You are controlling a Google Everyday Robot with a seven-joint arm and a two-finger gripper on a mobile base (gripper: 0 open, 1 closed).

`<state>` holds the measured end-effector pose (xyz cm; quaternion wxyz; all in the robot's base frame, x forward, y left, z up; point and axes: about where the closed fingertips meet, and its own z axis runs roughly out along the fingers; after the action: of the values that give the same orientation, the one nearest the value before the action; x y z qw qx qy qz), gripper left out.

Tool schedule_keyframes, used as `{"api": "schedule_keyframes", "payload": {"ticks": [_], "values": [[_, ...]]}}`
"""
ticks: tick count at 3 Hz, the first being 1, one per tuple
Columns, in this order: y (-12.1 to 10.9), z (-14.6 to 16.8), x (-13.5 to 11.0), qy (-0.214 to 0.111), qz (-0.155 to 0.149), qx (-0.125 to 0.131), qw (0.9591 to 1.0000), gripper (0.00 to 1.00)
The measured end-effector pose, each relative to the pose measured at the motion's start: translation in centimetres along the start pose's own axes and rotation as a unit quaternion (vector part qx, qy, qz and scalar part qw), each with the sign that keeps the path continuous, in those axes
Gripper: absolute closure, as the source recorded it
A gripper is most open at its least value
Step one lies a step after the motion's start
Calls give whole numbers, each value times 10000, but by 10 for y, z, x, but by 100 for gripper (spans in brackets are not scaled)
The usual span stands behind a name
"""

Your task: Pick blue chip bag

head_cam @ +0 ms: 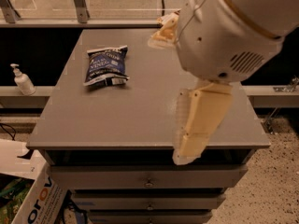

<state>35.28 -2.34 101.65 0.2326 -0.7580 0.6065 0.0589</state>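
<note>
One blue bag (106,66) is laid flat on the table (117,120), toward its rear left. The gripper (198,125) is positioned over the table's front right edge, well apart from the blue bag; it is open.

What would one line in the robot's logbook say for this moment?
stage: before grasp | blue chip bag: lying flat, back left of cabinet top, untouched | gripper: hanging over front right edge, well apart from bag
</note>
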Motion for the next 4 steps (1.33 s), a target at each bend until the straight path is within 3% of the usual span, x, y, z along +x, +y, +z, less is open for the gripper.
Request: {"api": "schedule_keyframes", "payload": {"ticks": [2, 4], "values": [[-27, 48, 8, -207, 79, 4, 9998, 0], [-60, 104, 21, -551, 367, -122, 9977, 0]]}}
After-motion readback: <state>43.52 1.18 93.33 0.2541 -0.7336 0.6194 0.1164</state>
